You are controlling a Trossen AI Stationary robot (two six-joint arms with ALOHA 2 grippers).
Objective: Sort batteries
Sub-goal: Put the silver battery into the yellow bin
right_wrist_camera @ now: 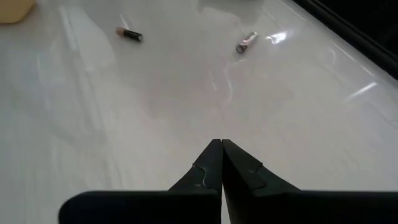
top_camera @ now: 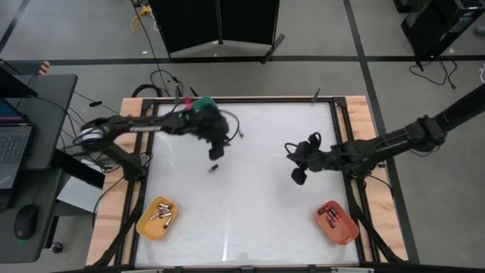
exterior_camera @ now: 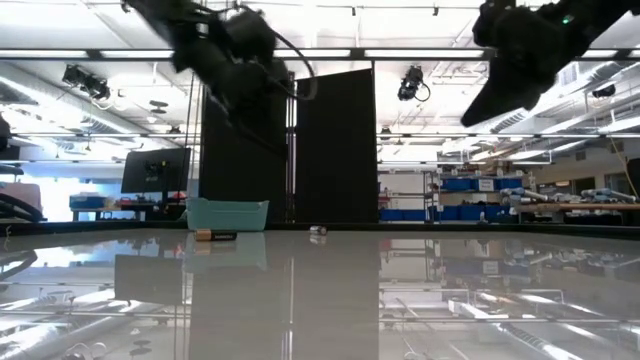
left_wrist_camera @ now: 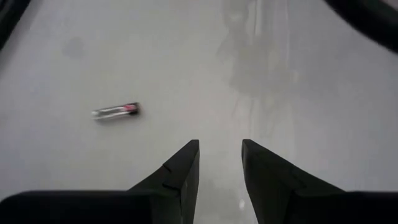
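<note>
The left end effector [top_camera: 219, 149] hangs above the far-left part of the white surface [top_camera: 250, 220], fingers parted and empty. Just near of it lies a battery [top_camera: 214, 167], flat, with its long axis slanted and its copper end toward the left. The right end effector [top_camera: 298, 176], closed and empty, hovers mid-right.

Tabletop [top_camera: 250, 189] is white and glossy. One battery [top_camera: 214, 167] lies loose left of the middle, another [top_camera: 241, 136] sits farther back. Orange bin [top_camera: 156, 218] with cells sits front left, red bin [top_camera: 336, 222] front right, teal bin [top_camera: 201, 104] at the back edge.
</note>
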